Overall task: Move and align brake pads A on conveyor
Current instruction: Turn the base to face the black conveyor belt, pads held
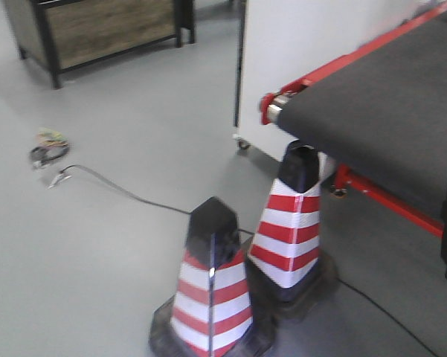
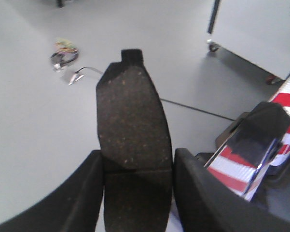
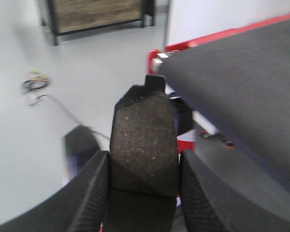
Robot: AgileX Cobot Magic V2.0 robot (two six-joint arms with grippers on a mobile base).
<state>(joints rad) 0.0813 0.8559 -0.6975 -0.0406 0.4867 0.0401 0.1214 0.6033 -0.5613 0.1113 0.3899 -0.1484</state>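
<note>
The left gripper [image 2: 137, 198] pinches the first pad [image 2: 130, 121] by its sides, above the floor [image 2: 29, 125]. The right gripper [image 3: 144, 198] pinches the second pad [image 3: 145, 140] near the belt [image 3: 241, 82]. They look hard, heavy, gritty.

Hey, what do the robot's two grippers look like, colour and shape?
Left gripper: two matte black fingers, broad, curving inward to rounded tips. Right gripper: same black curved fingers, with a fine ribbed texture. No markings or cables visible.

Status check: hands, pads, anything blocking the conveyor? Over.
Left hand shut on brake pad one. Right hand shut on brake pad two, conveyor to its right. Neither pad on belt yet. Two striped cones at belt's end, on the floor.
</note>
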